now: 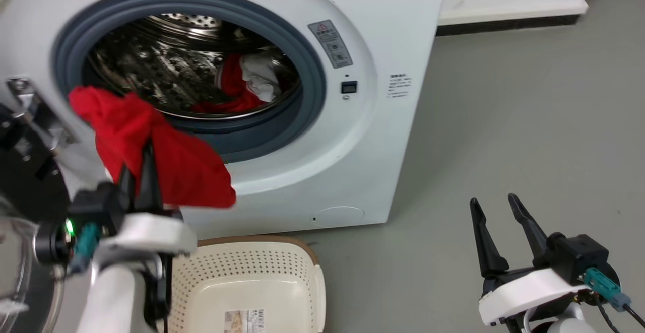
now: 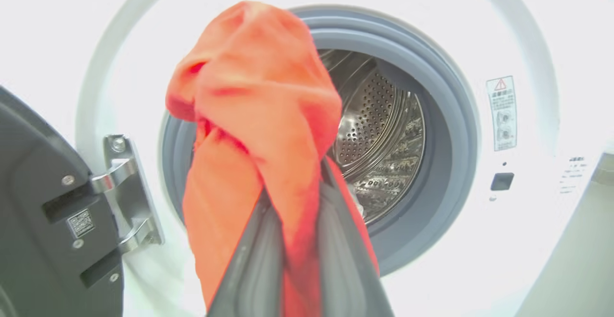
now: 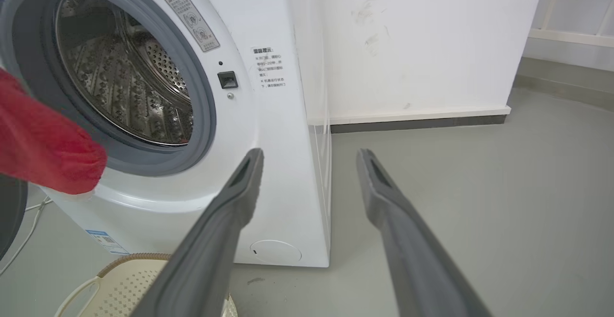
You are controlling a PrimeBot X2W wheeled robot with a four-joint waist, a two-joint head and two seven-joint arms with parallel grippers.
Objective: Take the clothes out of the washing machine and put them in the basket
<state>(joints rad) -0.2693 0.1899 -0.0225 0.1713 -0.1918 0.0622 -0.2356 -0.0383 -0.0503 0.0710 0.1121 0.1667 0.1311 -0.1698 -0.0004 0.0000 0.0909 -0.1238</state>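
Observation:
The washing machine [image 1: 363, 136] stands with its round grey-ringed porthole open. Red and white clothes [image 1: 244, 83] lie inside the steel drum at its right. My left gripper [image 1: 138, 164] is shut on a red garment [image 1: 166, 161], which hangs outside the porthole's lower left, above the basket [image 1: 242, 267]. In the left wrist view the garment [image 2: 259, 91] drapes over my left gripper [image 2: 295, 197], in front of the drum. My right gripper [image 1: 493, 199] is open and empty over the floor at the lower right. The right wrist view shows my right gripper [image 3: 311, 153], the garment [image 3: 43, 149] and the basket [image 3: 124, 283].
The machine's black-framed door [image 2: 38, 211] stands open at the left on a metal hinge [image 2: 124, 192], close to my left arm. Grey floor [image 1: 529, 121] spreads to the right of the machine. A white wall with a dark skirting [image 1: 509, 23] runs behind.

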